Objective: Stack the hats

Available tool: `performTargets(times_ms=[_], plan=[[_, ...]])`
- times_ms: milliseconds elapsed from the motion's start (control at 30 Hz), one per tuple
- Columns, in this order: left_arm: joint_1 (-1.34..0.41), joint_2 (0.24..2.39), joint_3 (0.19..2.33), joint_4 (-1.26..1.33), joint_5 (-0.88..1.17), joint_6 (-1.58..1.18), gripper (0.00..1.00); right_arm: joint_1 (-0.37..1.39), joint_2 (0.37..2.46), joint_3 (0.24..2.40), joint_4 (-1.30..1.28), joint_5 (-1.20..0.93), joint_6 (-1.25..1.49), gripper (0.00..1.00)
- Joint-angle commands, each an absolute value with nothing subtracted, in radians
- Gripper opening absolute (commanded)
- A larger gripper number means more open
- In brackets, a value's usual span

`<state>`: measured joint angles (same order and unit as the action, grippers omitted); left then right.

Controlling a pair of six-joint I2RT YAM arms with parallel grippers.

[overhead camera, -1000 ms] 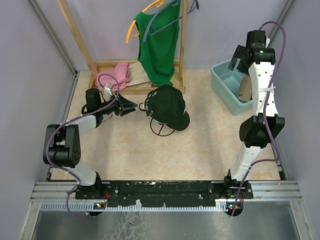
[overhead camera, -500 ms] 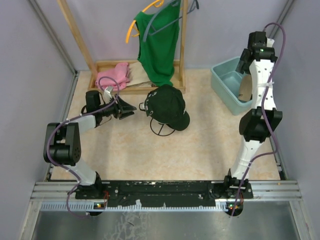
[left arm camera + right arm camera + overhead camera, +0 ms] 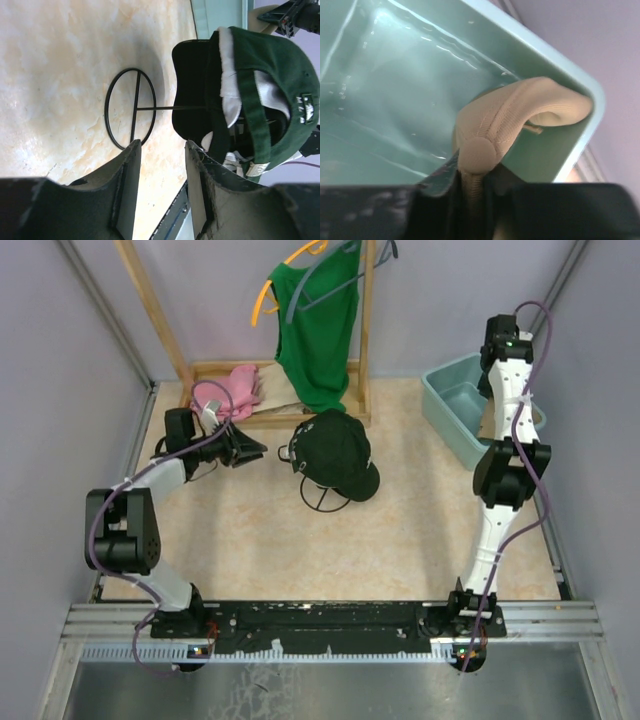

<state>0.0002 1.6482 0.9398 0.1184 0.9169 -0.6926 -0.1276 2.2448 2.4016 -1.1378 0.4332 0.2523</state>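
My right gripper (image 3: pixel 472 195) reaches down into a teal bin (image 3: pixel 555 57) at the far right of the table. Its two fingers are pinched on the tan cap (image 3: pixel 520 107), gripping a fold of the crown right beside the top button. The cap stands on edge against the bin's corner wall, and its rounded crown arches up and to the right of my fingers.

My left gripper (image 3: pixel 161 192) is held out over the left side of the table. Its fingers are spread apart, with only tabletop showing between them. It points toward a wire stand (image 3: pixel 135 108), a thin black ring base with a slim post, just beyond the fingertips.

The other caps are stacked on that stand. A dark cap (image 3: pixel 270 65) with a small light emblem is outermost, and a white cap (image 3: pixel 227 107) shows beneath its edge. A black brim (image 3: pixel 190 90) lies under those, but I cannot tell which cap it belongs to. My left fingers are near the stack without touching it.

Seen from above, the stand and its caps sit at the middle of the table, well apart from the bin. Behind them a wooden rack (image 3: pixel 165 335) holds a green shirt (image 3: pixel 318 325) on an orange hanger (image 3: pixel 272 288). A pink cloth (image 3: pixel 228 392) lies on the rack's base, just behind my left arm.
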Motion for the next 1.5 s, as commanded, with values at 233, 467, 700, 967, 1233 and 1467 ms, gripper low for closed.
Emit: performTargets(times_ms=[233, 467, 700, 967, 1233, 1467], plan=[[0.001, 1.481, 1.111, 0.046, 0.890, -0.730, 0.44, -0.136, 1.891, 2.165, -1.030, 0.207, 0.296, 0.00], [-0.059, 1.475, 1.264, 0.077, 0.967, -0.821, 0.49, -0.136, 1.709, 2.106, -0.988, -0.002, 0.335, 0.00], [-0.198, 1.493, 1.439, 0.011, 0.899, -0.782, 0.54, -0.137, 1.594, 2.114, -0.949, -0.146, 0.369, 0.00], [-0.468, 1.583, 1.733, -0.257, 0.619, -0.549, 0.60, -0.135, 1.403, 1.891, -0.784, -0.292, 0.594, 0.00], [-0.671, 1.692, 1.852, -0.203, 0.422, -0.592, 0.66, -0.059, 1.267, 1.701, -0.632, -0.153, 0.786, 0.00], [-0.829, 1.843, 2.025, -0.210, 0.338, -0.402, 0.76, -0.032, 1.298, 1.763, -0.697, -0.128, 0.843, 0.00]])
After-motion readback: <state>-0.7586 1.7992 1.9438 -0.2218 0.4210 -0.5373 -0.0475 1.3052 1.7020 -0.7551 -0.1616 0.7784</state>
